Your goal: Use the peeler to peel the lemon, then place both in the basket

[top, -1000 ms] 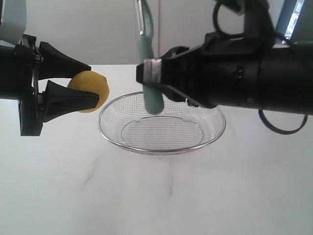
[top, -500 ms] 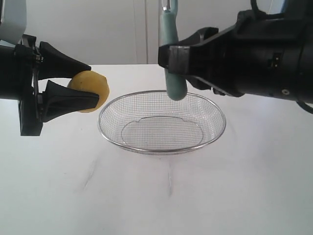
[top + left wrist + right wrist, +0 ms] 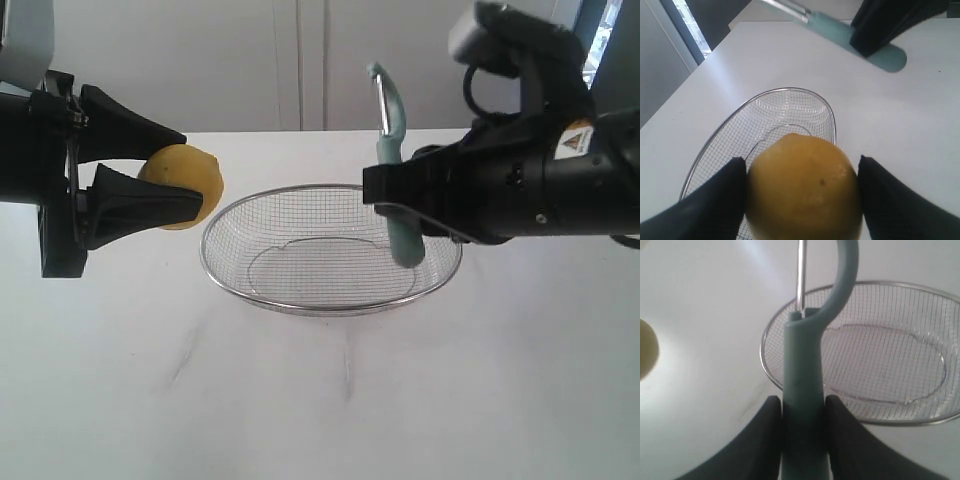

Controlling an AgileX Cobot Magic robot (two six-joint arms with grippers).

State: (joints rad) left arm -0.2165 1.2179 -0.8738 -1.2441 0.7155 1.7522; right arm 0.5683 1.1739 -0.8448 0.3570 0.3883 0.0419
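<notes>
My left gripper (image 3: pixel 170 180) is shut on the yellow lemon (image 3: pixel 186 185), held in the air just left of the basket (image 3: pixel 330 300). The lemon (image 3: pixel 805 190) fills the space between both black fingers (image 3: pixel 715 200) in the left wrist view. My right gripper (image 3: pixel 385 200) is shut on the pale teal peeler (image 3: pixel 396 160), gripping its handle with the blade end up and the handle end hanging over the right part of the wire-mesh basket. In the right wrist view the peeler handle (image 3: pixel 802 390) is clamped between the fingers, with the basket (image 3: pixel 790 385) behind it.
The silver mesh basket sits on a white table (image 3: pixel 320 400) with nothing in it. A pale wall rises behind the table's far edge. The right arm's black body (image 3: pixel 540 170) reaches over the basket's right side.
My right gripper has carried the peeler to the right and lower, from above the basket's left-centre to its right part. The left gripper and lemon have stayed still.
</notes>
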